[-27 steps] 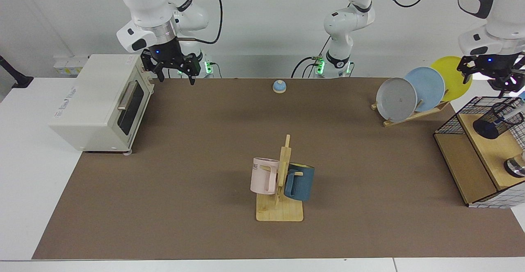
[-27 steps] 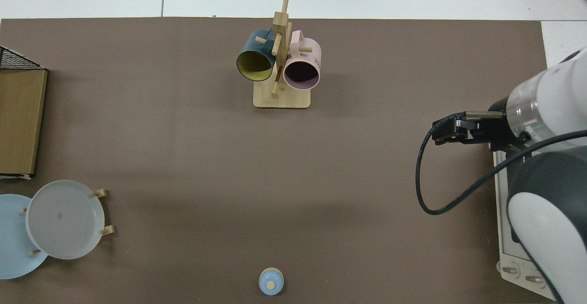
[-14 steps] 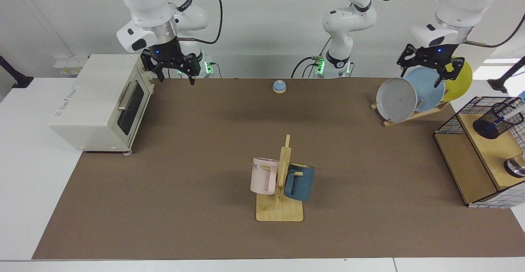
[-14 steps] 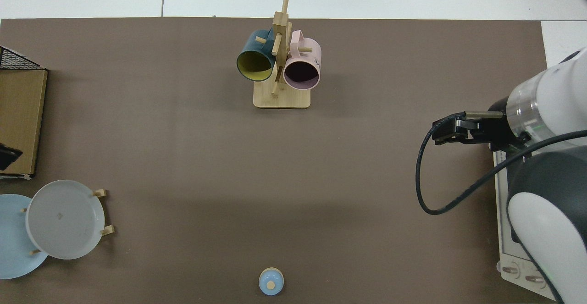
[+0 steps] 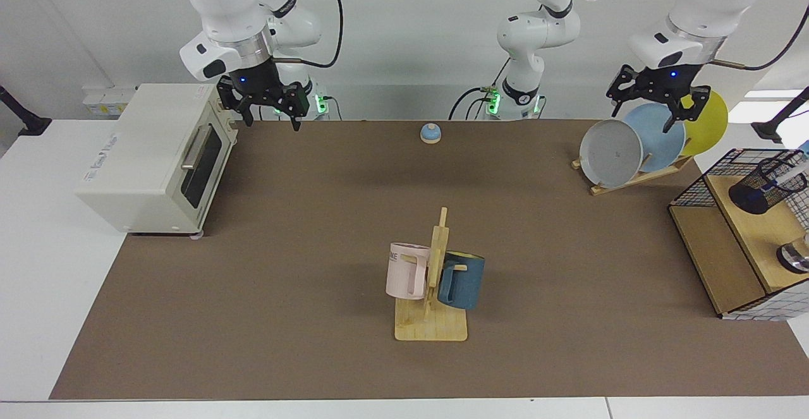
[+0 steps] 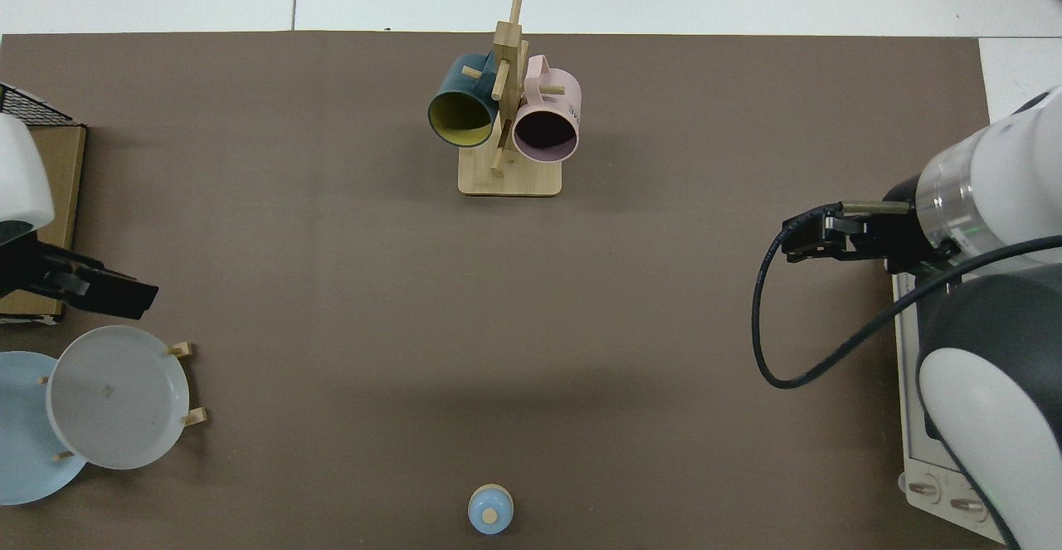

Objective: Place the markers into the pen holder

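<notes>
The marker sits in the pen holder, while the left gripper above the plates and the waiting right gripper both hang empty, jaws apart.

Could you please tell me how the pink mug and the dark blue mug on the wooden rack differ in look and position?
In the facing view, the pale pink mug hangs at the near-left of the wooden peg rack, while the dark blue mug hangs at its right. The pink mug bears dark lettering; none shows on the blue one. From above, the pink mug looks dark inside, the blue one yellow. Both hang by their handles on pegs, tilted.
</notes>
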You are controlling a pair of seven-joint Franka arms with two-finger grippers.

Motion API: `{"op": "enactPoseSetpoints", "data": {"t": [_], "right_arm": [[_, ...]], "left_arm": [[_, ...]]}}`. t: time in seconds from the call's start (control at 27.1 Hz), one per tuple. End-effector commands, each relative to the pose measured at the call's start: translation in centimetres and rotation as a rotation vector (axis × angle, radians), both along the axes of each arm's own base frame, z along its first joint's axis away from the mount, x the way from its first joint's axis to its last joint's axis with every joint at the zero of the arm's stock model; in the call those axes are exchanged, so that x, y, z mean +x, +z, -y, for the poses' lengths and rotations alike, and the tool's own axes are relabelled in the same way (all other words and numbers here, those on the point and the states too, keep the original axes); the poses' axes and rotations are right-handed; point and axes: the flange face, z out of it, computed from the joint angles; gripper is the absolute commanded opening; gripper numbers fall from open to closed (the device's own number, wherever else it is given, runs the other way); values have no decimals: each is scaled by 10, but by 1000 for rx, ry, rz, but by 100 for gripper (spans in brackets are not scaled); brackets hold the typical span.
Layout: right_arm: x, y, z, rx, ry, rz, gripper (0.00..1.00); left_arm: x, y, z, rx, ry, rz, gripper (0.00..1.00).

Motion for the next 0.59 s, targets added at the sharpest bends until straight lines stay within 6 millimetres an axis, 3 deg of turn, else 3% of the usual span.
{"op": "enactPoseSetpoints", "data": {"t": [0.0, 0.55], "right_arm": [[-1, 3, 2, 20, -19, 9, 100], [-1, 3, 2, 20, -19, 9, 100]], "left_arm": [[-1, -3, -7, -21, 36, -33, 100], [10, 13, -23, -29, 69, -31, 100]]}}
